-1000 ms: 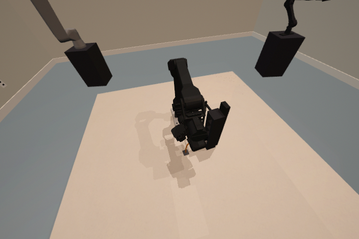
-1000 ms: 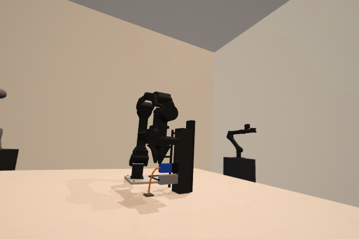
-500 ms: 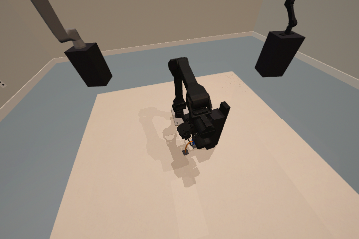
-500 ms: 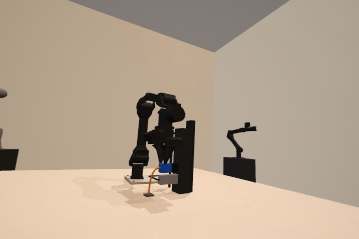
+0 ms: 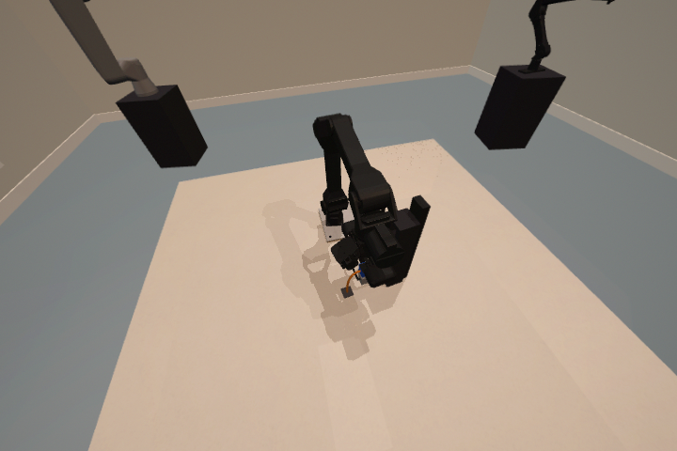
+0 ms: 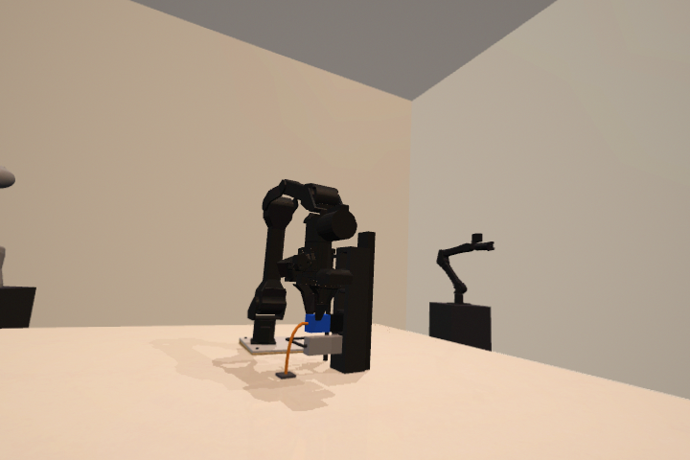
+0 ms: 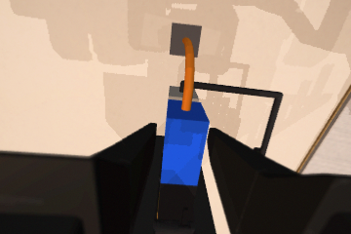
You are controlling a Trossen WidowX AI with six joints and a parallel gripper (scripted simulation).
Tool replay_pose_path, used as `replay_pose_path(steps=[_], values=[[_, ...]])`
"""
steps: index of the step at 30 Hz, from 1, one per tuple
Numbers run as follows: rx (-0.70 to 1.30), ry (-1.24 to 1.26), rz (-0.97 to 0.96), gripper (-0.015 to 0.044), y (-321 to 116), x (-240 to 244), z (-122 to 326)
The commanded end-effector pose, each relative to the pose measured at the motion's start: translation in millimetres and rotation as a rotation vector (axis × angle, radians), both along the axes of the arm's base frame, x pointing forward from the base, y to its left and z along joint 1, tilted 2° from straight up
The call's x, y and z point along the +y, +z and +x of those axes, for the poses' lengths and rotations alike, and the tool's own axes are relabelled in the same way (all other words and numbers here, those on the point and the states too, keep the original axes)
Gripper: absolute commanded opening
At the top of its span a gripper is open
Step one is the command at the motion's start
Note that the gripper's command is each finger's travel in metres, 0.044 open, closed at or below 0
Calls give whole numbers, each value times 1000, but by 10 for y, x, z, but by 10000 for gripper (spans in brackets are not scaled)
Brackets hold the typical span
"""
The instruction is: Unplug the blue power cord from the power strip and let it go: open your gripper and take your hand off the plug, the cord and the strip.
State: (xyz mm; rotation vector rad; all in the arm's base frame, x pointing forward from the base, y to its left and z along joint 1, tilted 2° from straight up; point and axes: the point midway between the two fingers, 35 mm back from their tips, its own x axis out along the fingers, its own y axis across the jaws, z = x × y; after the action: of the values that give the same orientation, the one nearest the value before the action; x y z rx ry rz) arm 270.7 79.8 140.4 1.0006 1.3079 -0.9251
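Right now your pincer (image 7: pixel 181 131) hangs approx. straight down over the blue plug (image 7: pixel 185 141), part open, one finger each side, gripping nothing. There's a slim gap on the left side; the right side looks v. close, can't tell if it touches. The plug sticks out sideways from the upright black power strip, above a grey block. The orange cord (image 7: pixel 188 73) curves down to a dark pad (image 7: pixel 185 40) on the bench (image 6: pixel 139 412).
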Motion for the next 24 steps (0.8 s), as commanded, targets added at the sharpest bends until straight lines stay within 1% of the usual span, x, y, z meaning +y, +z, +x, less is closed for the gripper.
replay_pose_path(steps=[1,4,13,14,24], values=[[5,-5,-1,160,-29,-3,-9],[0,0,0,81,-3,0,0],[0,0,0,21,-3,0,0],[0,0,0,0,-3,-2,1],[1,-1,-2,0,-2,-122,55]])
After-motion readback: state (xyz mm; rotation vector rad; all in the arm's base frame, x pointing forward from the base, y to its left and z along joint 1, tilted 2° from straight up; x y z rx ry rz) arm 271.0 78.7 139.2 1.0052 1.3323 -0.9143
